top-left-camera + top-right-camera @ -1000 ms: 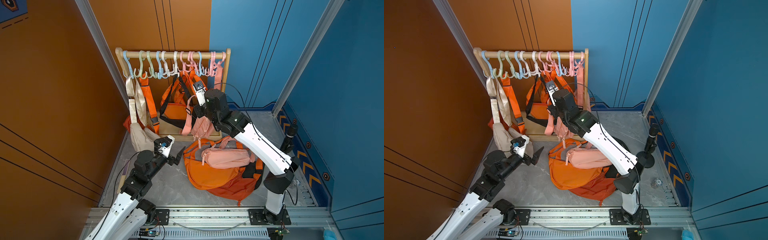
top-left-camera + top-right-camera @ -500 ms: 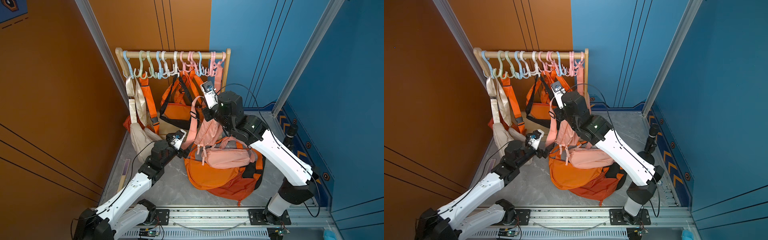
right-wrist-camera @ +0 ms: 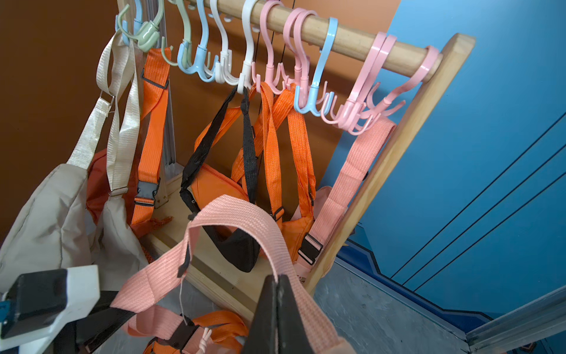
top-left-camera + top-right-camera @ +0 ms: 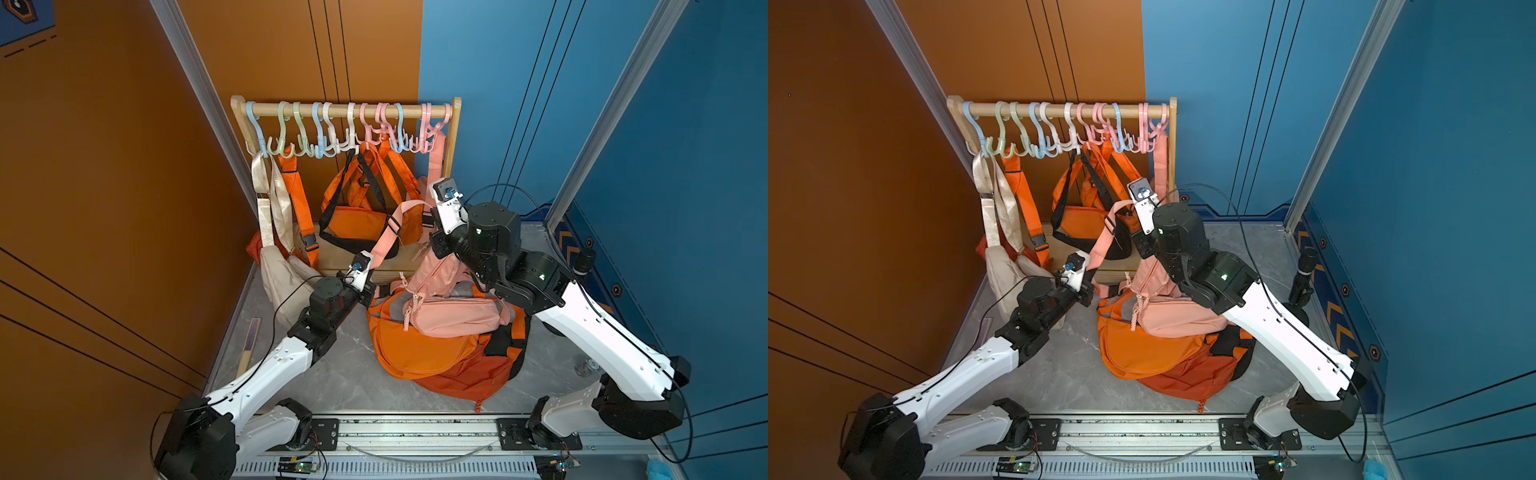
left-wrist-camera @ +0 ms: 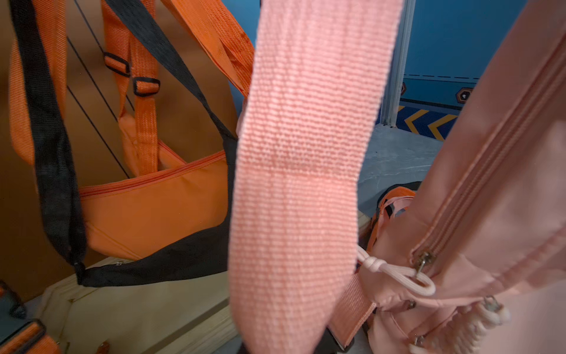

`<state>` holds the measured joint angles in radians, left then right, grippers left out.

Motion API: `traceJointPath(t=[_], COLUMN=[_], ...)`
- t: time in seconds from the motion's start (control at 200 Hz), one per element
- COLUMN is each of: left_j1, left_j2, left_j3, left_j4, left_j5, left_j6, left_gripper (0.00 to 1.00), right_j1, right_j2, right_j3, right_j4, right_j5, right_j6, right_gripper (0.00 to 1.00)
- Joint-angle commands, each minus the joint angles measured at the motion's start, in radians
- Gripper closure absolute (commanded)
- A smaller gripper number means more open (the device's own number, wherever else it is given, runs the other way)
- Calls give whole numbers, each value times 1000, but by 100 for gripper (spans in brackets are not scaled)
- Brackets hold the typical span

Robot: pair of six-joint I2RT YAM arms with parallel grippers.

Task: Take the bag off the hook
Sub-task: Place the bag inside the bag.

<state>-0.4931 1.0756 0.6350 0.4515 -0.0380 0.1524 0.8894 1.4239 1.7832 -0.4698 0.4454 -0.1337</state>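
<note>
The pink bag (image 4: 436, 270) (image 4: 1152, 278) is off the coloured hooks (image 4: 374, 133) of the wooden rail and leans on the pile on the floor. Its strap (image 4: 388, 232) (image 3: 232, 211) arches freely between my two grippers. My right gripper (image 3: 277, 285) is shut on the strap's upper end, in front of the rack in both top views (image 4: 430, 224). My left gripper (image 4: 371, 286) (image 4: 1089, 286) is shut on the strap's lower end, beside the bag. In the left wrist view the strap (image 5: 300, 184) fills the middle and hides the jaws.
Orange bags (image 4: 415, 349) and another pink bag (image 4: 457, 318) lie piled on the floor. A beige bag (image 4: 282, 274), orange bags (image 4: 361, 216) and a pink strap (image 4: 436, 162) hang on the rack. A black post (image 4: 584, 262) stands at right, and walls close both sides.
The right gripper has pulled the pink strap down off the hooks and toward the front. The left arm has reached forward to the strap and shut on it.
</note>
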Motion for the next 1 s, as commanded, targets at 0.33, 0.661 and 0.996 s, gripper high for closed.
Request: traceJointPath(t=[0.33,0.661,0.996], left_j1=[45,42,-14], left_j2=[-184,-272,-375], left_j3=[188,404,533], left_j4=[-147,-346,-410], left_j5=[-157,-18,158], left_j6=[3,60,10], left_gripper=[100,100,100], right_j1=[-27,-40,-33], right_j2=[-243,-536,-794], right_j3=[-216,-492,-634], right_j4=[49,58,-32], right_j5=[16,-115,-301], right_j6=[74,100,190], right_gripper=[100,100,100])
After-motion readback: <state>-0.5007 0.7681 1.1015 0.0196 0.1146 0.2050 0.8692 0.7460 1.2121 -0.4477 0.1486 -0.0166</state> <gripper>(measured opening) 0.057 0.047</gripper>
